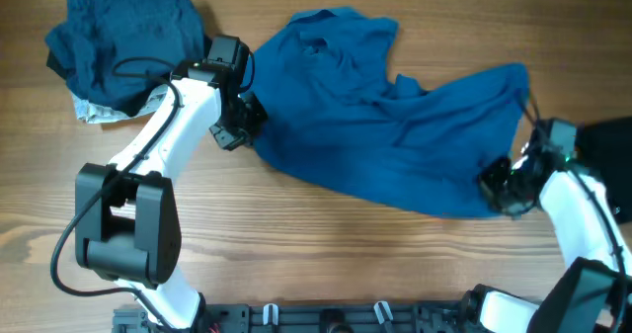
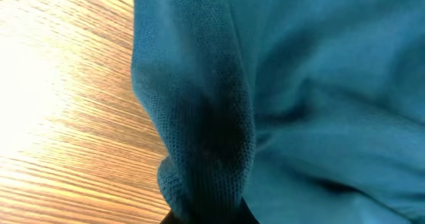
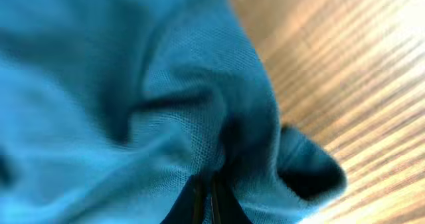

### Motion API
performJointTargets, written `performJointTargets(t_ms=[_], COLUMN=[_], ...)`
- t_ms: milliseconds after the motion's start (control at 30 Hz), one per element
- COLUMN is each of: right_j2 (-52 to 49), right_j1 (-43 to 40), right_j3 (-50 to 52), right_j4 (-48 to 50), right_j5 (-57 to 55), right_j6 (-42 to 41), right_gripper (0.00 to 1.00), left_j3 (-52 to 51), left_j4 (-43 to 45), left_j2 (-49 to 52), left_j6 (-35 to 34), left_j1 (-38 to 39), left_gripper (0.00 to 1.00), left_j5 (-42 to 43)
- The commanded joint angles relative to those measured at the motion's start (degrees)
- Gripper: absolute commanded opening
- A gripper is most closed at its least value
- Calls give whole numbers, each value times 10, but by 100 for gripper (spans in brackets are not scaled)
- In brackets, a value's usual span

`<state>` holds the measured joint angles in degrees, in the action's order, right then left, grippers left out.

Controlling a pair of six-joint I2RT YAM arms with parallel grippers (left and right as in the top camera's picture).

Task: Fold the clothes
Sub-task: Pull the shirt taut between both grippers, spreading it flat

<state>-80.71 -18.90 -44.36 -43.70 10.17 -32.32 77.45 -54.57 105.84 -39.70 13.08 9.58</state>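
– Blue shirt (image 1: pixel 385 116): where?
– Spread crumpled, table (image 1: pixel 296 244) middle toward far edge and right edge.
– Navy clothes (image 1: pixel 123 41)?
– Heaped, far left corner, pale grey garment (image 1: pixel 91 111) poking out underneath.
– Grippers?
– Left gripper (image 1: pixel 240 125) clamped on shirt's left edge; right gripper (image 1: pixel 501 187) pinching its right hem, fingers (image 3: pixel 199 201) closed.

The large shirt (image 1: pixel 385 125) lies across the table (image 1: pixel 296 244), other garments (image 1: pixel 123 41) heaped beyond its left end.

My left arm (image 1: pixel 163 125) and right arm (image 1: pixel 570 209) are white shells with black joint housings and thin black cables alongside.
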Motion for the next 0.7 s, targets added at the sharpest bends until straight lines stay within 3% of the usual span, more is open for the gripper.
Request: performJointTargets(t_ms=[0,200,467,667], right_j2=[2,2,-7,-66], right_j1=[2,-43,-75,-75], right_j3=[-115,-252,-256,-228], right_j4=[-16,-37,-78,-64], right_j5=[15,11,1,0], right_j6=[9,24,63,62], right_gripper=[4,4,4,4], left_j3=[44,74,73,71], left_j4=[5,16,1,-3], left_j2=[-40,-109,-138,-123], left_j6=[7,2,-12,-56], left_j1=[3,3,29,100], left_gripper=[4,4,4,4], left_j5=[43,80,83,-21])
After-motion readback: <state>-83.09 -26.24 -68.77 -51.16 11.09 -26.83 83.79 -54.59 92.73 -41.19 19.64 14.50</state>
